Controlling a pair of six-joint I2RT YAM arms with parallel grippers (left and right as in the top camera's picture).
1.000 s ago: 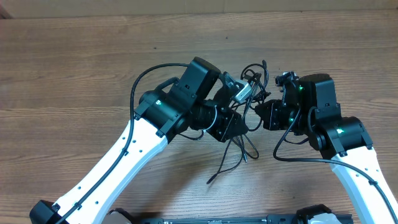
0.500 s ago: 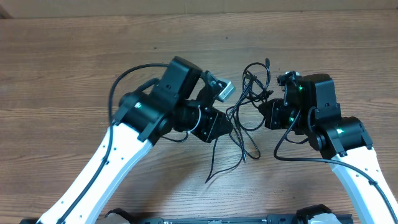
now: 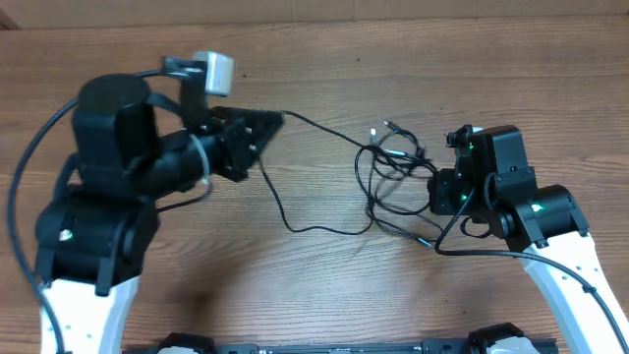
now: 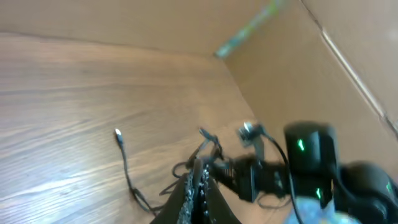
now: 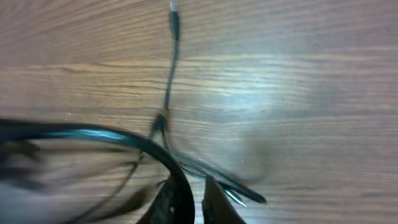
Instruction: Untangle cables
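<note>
The thin black cables [image 3: 393, 172] hang in a loose tangle above the wooden table just left of my right gripper [image 3: 432, 193]. One cable [image 3: 314, 129] runs taut from that tangle up-left to my left gripper [image 3: 273, 119], which is shut on it; its slack tail [image 3: 295, 228] loops down over the table. In the left wrist view the gripper [image 4: 199, 177] pinches this cord, with the tangle [image 4: 205, 148] and a plug end [image 4: 118, 132] beyond. In the right wrist view my right gripper [image 5: 189, 180] stands slightly apart, table showing between the fingers, beside blurred cable strands [image 5: 166, 87].
A cardboard wall [image 4: 298, 68] borders the far side of the table. The right arm's own thicker black wire [image 3: 462, 236] curls below its wrist. Bare wood [image 3: 324, 295] lies between the two arms.
My left arm swung far left and back, drawing one cable out of the tangle and stretching it. The tangle shifted and spread. The right gripper's jaws parted slightly.
</note>
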